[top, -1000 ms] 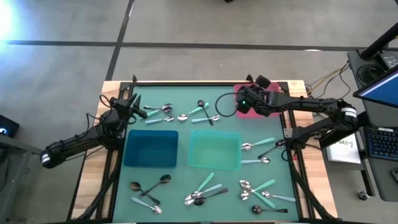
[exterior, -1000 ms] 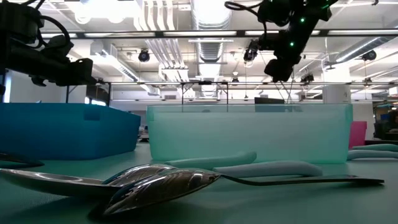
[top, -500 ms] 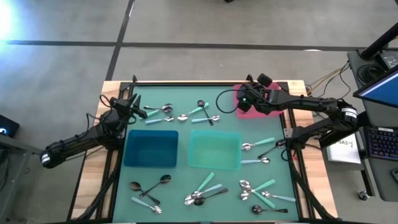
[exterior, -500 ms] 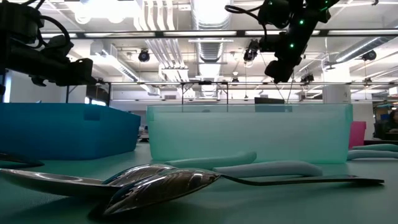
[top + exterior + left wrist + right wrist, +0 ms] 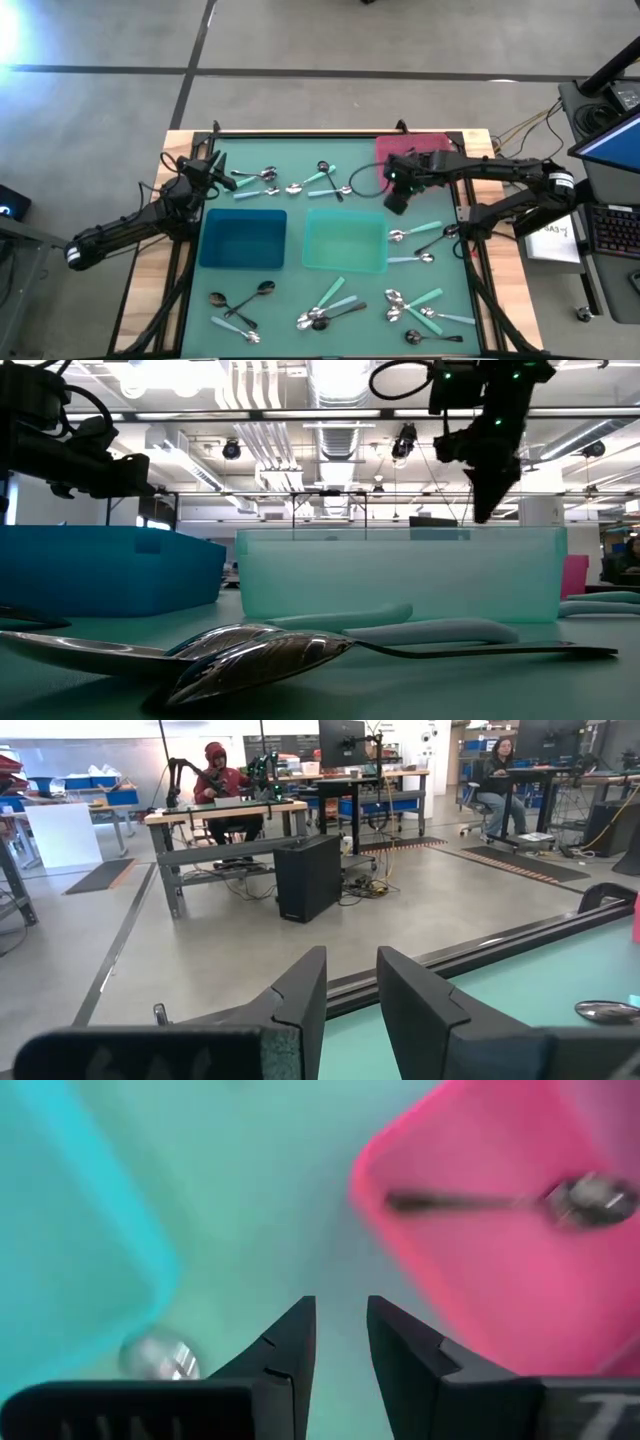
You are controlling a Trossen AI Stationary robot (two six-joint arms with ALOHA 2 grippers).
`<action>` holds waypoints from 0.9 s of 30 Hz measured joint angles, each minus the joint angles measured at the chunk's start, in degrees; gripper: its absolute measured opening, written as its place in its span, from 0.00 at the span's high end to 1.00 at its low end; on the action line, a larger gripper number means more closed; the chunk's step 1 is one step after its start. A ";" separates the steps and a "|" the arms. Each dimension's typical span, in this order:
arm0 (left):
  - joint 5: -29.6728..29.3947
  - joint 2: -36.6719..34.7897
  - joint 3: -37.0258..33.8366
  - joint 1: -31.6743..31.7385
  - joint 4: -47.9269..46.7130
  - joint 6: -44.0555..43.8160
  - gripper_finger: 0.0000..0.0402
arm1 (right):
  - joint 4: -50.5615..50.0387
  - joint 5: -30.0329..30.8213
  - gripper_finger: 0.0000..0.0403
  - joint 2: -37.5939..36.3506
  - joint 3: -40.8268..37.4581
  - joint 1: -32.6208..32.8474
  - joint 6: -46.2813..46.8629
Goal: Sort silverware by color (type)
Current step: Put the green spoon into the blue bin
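pink bin holds a dark spoon, beyond the empty right jaws.

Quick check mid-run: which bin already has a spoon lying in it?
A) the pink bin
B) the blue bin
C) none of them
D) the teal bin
A: the right wrist view shows a dark spoon lying inside the pink bin, while the blue bin and teal bin look empty from above.

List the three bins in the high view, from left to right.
Blue bin → teal bin → pink bin, which sits farther back than the other two.
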 joint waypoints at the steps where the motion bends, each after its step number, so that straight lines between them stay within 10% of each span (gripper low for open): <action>1: -0.01 0.00 0.00 0.00 0.01 0.00 0.81 | -1.31 -0.37 0.78 0.04 -0.16 1.46 0.72; 27: 0.01 0.00 0.00 0.00 0.01 0.00 0.81 | 7.00 -5.90 0.69 0.48 -12.62 21.77 1.91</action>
